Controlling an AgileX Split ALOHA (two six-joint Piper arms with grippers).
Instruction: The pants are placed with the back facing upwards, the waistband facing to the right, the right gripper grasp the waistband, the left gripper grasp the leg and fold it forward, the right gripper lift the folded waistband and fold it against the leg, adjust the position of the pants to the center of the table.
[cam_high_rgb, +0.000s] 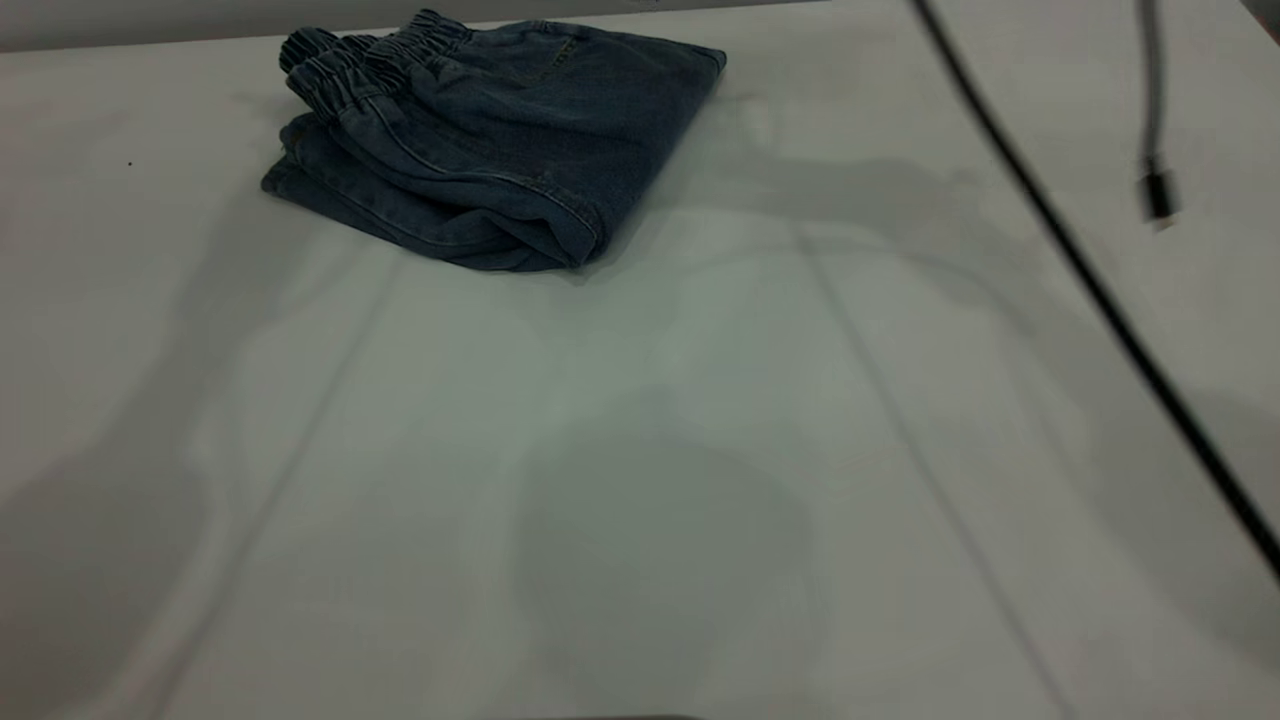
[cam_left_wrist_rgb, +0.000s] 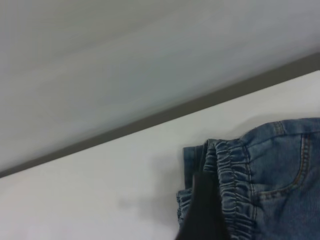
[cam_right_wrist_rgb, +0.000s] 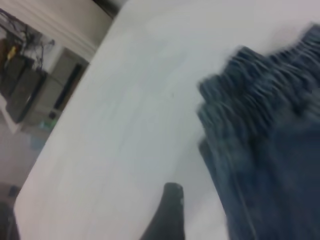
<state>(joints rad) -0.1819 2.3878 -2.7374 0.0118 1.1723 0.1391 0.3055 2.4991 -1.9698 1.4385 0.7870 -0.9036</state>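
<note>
The left tool (cam_left_wrist_rgb: 202, 210) shows only one dark finger, lying over the puckered waistband (cam_left_wrist_rgb: 235, 187); whether it is apart or together cannot be told. One pair of pants (cam_high_rgb: 500, 150) lies folded into a compact bundle at the far left part of the worktop (cam_high_rgb: 640, 450). The right tool (cam_right_wrist_rgb: 167, 212) shows one dark fingertip just beside the denim, its spread unreadable. Two black cables (cam_high_rgb: 1080, 260) hang at the right.
</note>
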